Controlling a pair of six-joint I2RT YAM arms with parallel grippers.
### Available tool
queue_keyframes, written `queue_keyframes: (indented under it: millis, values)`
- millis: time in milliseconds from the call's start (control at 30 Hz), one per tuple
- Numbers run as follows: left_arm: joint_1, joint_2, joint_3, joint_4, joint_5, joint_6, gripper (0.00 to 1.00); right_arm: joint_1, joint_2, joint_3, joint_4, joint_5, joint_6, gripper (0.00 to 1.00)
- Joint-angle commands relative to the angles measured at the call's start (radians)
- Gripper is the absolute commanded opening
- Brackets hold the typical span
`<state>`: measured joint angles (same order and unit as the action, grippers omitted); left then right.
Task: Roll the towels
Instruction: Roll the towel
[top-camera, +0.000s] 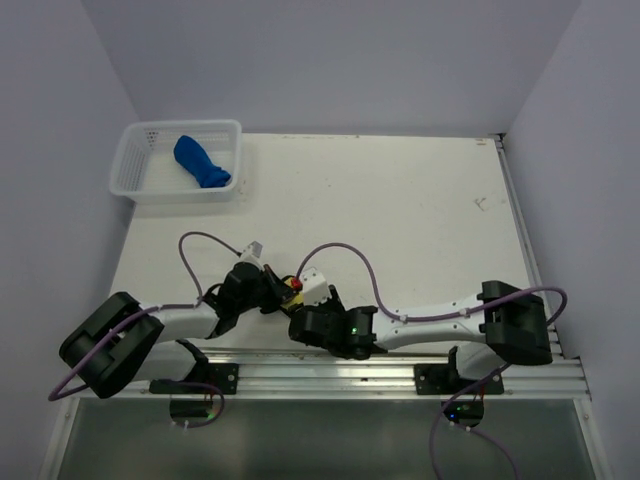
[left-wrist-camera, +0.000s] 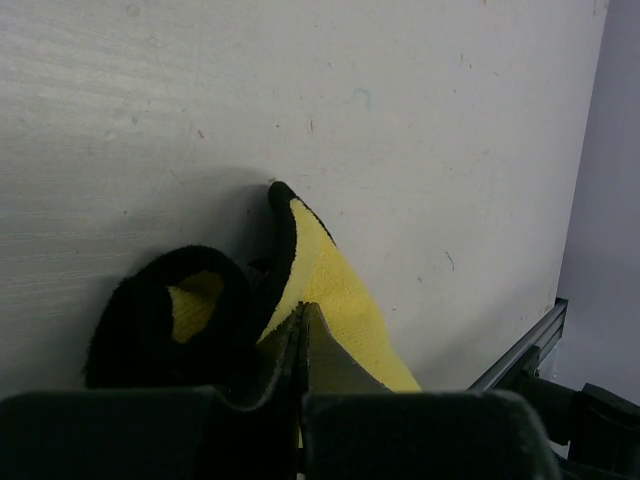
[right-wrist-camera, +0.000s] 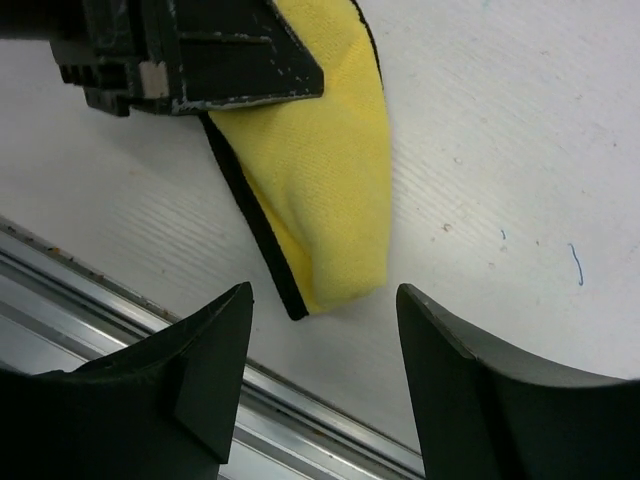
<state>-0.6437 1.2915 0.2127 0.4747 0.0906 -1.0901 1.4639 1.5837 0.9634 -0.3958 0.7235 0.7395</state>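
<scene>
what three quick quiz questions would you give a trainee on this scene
1. True or false: the blue towel lies in the basket.
2. The left gripper is: A open, B shut on the yellow towel, C out of view.
3. Fill in: the right gripper has its jaws ____.

Key: 1 true; 2 B; 3 open.

Left arm (top-camera: 170, 322): you have it folded low, reaching right toward the other wrist.
Left gripper (left-wrist-camera: 300, 318): jaws pinched together on the yellow towel (right-wrist-camera: 320, 170).
Right arm (top-camera: 430, 318): stretched low, reaching left.
Right gripper (right-wrist-camera: 325, 300): fingers spread wide, gripping nothing, close to your left gripper.
</scene>
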Motion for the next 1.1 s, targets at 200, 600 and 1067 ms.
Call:
queue_keyframes:
  millis: [200, 600, 1067]
  values:
    - [-0.004, 0.002, -0.050, -0.054, -0.006, 0.015, 0.00, -0.215, -0.082, -0.117, 0.279, -0.424, -0.169, 0.65]
    - [-0.004, -0.012, -0.055, -0.061, -0.006, 0.019, 0.00, -0.223, 0.104, -0.112, 0.331, -0.492, -0.170, 0.67]
    - [-0.002, -0.032, 0.022, -0.143, -0.035, 0.055, 0.00, -0.120, 0.171, -0.035, 0.207, -0.262, -0.203, 0.20]
